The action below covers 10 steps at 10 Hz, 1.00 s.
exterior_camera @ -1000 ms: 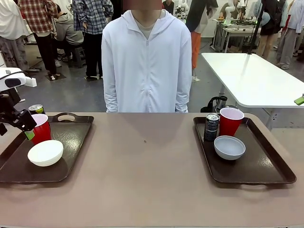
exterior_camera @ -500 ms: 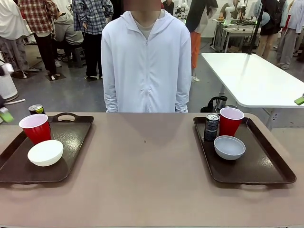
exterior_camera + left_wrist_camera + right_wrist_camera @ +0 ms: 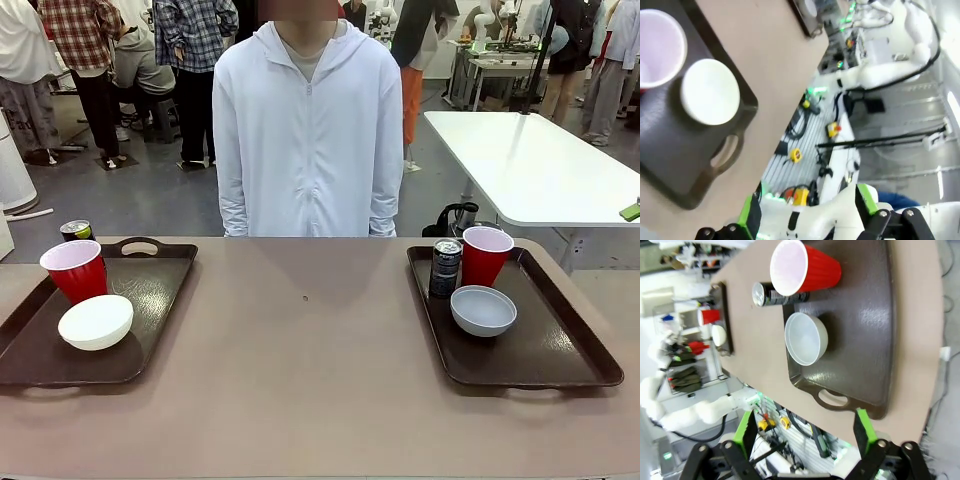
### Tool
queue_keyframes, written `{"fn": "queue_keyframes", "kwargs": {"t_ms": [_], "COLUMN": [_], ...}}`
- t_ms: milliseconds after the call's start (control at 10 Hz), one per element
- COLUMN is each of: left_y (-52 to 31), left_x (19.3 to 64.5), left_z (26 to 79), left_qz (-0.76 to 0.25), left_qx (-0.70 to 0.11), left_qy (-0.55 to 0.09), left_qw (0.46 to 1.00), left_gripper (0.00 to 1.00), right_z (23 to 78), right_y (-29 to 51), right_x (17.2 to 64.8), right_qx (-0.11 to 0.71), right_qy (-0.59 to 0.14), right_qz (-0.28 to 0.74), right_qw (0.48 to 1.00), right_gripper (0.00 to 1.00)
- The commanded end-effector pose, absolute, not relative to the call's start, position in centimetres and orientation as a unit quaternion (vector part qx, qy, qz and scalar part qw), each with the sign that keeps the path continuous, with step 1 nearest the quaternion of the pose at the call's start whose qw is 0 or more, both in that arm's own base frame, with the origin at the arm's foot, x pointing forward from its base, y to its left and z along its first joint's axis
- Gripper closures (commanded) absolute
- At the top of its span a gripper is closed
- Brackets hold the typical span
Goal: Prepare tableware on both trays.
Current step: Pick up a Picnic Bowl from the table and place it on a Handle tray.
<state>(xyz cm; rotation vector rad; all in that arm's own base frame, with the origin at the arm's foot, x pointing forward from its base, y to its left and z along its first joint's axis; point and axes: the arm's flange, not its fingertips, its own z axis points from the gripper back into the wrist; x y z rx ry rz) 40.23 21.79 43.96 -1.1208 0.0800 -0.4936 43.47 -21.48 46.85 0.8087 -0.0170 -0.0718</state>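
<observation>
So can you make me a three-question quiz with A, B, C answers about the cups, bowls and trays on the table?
1. On the right tray, what stands right beside the can?
A. red cup
B. fork
C. teapot

2. How many red cups are on the table?
A. one
B. two
C. four

3. The left tray's bowl is:
A. upside down
B. stacked in a cup
C. upright and empty

Answers: 1 A, the red cup stands next to the can. 2 B, one cup on each tray. 3 C, its open white inside faces up.
</observation>
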Motion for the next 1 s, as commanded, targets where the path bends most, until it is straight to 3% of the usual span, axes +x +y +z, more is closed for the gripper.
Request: {"fn": "queue_keyframes", "kwargs": {"t_ms": [0,400,900], "left_y": [25.8,32.0,33.5], "left_x": [41.0,42.2,43.6], "left_z": [43.3,41.1,41.0], "left_qz": [-0.173,-0.070,-0.062], "left_qx": [-0.566,-0.594,-0.527], "left_qy": [-0.019,-0.060,0.032], "left_qw": [0.806,0.799,0.847], "left_gripper": [0.00,0.00,0.00], "right_z": [46.9,46.9,46.9], "right_y": [-21.4,-21.4,-21.4], "right_x": [43.5,43.5,43.5], "right_qx": [0.394,0.394,0.394], "right_qy": [-0.006,-0.006,-0.006], "right_qz": [-0.033,-0.033,-0.033], "right_qw": [0.918,0.918,0.918], "right_gripper": [0.00,0.00,0.00]}}
